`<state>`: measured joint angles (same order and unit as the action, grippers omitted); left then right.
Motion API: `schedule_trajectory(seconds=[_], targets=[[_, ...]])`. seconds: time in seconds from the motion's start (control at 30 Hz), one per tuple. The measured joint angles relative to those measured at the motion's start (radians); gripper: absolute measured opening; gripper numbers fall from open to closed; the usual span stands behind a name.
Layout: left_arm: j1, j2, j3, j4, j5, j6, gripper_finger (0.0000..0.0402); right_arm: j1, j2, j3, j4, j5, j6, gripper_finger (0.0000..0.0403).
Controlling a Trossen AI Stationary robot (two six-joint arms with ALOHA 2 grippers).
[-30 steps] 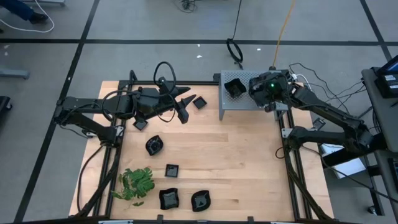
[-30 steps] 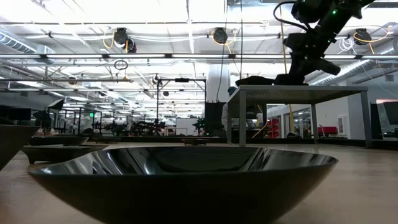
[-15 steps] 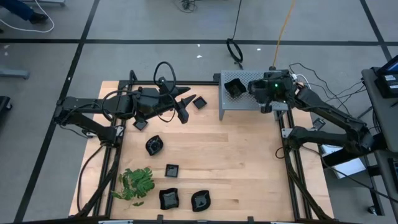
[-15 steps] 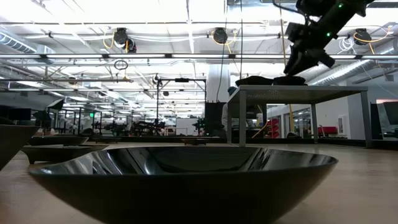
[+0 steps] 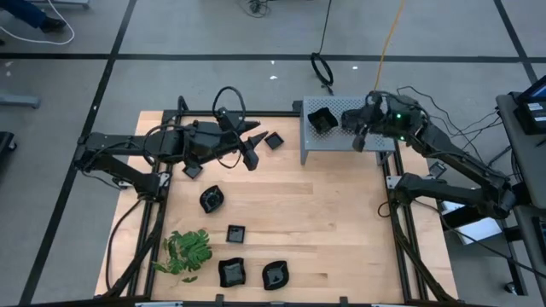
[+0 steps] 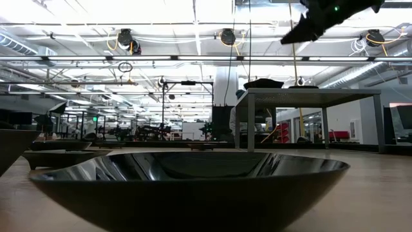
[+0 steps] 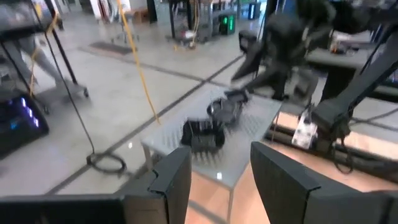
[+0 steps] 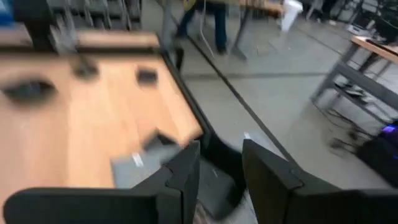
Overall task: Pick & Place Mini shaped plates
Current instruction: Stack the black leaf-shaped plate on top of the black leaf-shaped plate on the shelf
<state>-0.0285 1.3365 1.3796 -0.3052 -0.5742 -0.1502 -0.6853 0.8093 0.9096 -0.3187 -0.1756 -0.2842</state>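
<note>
Your right tool [image 5: 355,133] has lifted and turned above the grey perforated metal box [image 5: 341,136], fingers apart, empty. Nearest you, glossy black mini shaped plates [image 5: 231,272] dot the wooden bench [image 5: 324,222]; farther off, more sit on the box. Left tool [image 5: 252,147] hovers part open, empty.

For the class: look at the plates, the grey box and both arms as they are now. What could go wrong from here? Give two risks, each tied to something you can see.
1. The right gripper, fingers apart, hangs close above the grey perforated box; swinging away low, it might clip the plate sitting on top.
2. The left gripper is part open high above the table, and a small plate lies near the table's far edge; a careless approach could push that plate off.
</note>
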Motion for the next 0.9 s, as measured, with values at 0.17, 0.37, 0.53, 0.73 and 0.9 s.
schedule_trajectory(seconds=[0.17, 0.37, 0.53, 0.73, 0.9], targets=[[-0.006, 0.000, 0.000, -0.251, 0.140, -0.211, 0.0170, 0.008, 0.000, 0.000, 0.085, -0.039, 0.118, 0.0112], [-0.018, 0.036, -0.009, -0.604, 0.382, -0.507, 0.0170, 0.051, 0.000, 0.000, 0.090, -0.039, 0.115, 0.0112], [-0.052, 0.075, -0.102, -0.710, 0.454, -0.752, 0.0170, 0.083, 0.001, 0.000, 0.103, -0.037, 0.109, 0.0112], [-0.094, 0.107, -0.265, -0.677, 0.480, -0.941, 0.0170, 0.105, 0.001, 0.000, 0.123, -0.034, 0.078, 0.0112], [-0.106, 0.128, -0.371, -0.651, 0.473, -1.041, 0.0170, 0.108, 0.001, 0.000, 0.127, -0.033, 0.077, 0.0112]])
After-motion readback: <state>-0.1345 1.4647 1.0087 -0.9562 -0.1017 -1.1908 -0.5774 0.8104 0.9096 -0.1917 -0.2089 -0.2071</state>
